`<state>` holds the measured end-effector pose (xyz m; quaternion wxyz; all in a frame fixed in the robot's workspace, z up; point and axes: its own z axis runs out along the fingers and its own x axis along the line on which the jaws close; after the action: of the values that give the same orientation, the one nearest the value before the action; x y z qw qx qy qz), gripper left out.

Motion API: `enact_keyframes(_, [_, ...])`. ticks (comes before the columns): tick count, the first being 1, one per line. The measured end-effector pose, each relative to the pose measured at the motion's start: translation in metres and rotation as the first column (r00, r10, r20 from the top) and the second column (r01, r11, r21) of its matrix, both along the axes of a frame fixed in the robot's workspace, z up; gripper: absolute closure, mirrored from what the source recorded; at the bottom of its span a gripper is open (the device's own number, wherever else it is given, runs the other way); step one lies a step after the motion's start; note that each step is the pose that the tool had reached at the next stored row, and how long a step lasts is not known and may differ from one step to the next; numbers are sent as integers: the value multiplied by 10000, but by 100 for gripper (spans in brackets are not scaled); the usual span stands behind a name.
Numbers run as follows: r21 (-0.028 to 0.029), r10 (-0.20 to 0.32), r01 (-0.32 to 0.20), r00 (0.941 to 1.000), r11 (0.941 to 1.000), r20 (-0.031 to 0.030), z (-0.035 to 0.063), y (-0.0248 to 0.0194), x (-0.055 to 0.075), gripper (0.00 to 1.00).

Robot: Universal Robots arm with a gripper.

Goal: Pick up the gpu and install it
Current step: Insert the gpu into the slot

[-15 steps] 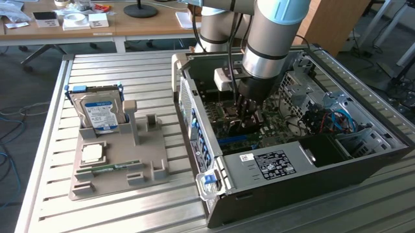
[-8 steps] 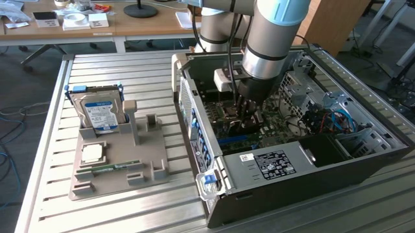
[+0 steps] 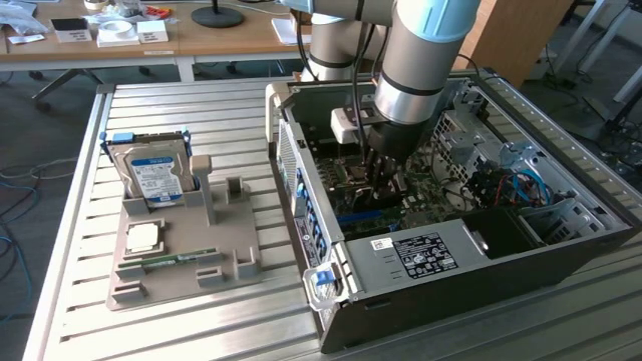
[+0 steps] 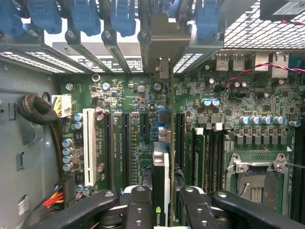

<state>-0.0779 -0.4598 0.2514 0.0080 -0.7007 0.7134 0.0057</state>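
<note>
Wrist view: tool (image 4: 164, 207) partly closed, fingers clamped on either face of the gpu (image 4: 161, 164); card edge-on over the motherboard (image 4: 128, 95) among the long slots, bracket end toward the case's rear openings. Exterior view: tool (image 3: 386, 177) deep inside the open computer case (image 3: 561, 248) on the slatted worktop (image 3: 201, 113).

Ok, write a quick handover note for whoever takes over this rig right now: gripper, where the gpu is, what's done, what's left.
Gripper: shut on the gpu, down inside the open PC case.
Gpu: held on edge over the motherboard, in line with the expansion slots, bracket end toward the rear slot openings.
Done: gpu picked up and brought into the case. The tray holds the hard drive and RAM stick.
Left: seating in the slot cannot be confirmed; gpu not yet released.
</note>
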Motion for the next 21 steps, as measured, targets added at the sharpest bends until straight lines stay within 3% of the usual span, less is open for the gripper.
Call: enact_keyframes(21, [1, 22, -22, 10000, 10000, 20, 22, 0, 0, 73])
